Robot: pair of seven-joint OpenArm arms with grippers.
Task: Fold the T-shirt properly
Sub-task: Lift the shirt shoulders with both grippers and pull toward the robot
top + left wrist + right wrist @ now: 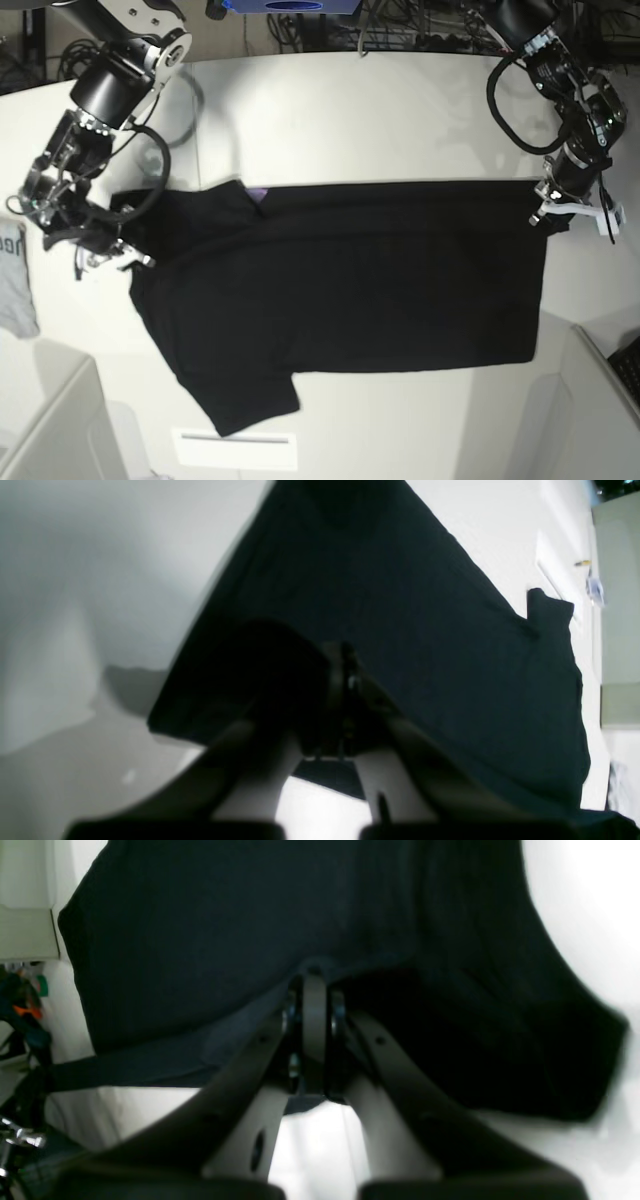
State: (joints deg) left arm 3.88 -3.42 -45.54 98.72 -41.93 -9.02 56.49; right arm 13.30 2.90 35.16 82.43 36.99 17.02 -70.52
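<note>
Base view: black cloth T-shirt (350, 280) flat, broad rectangle, sleeve angled.

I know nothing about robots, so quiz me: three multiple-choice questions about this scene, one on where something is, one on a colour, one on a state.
1. Where does the small grey garment lie in the base view?
A. at the table's left edge
B. on top of the T-shirt
C. under the right-hand arm

2. What colour peeks out at the T-shirt's folded upper edge?
A. green
B. purple
C. white

3. What are the two pincers doing?
A. both wide open
B. one open, one shut
C. both shut on the T-shirt

Answers:
1 A, it lies apart from the shirt.
2 B, a purple patch shows.
3 C, left pincer and right pincer both pinch black cloth.
</note>
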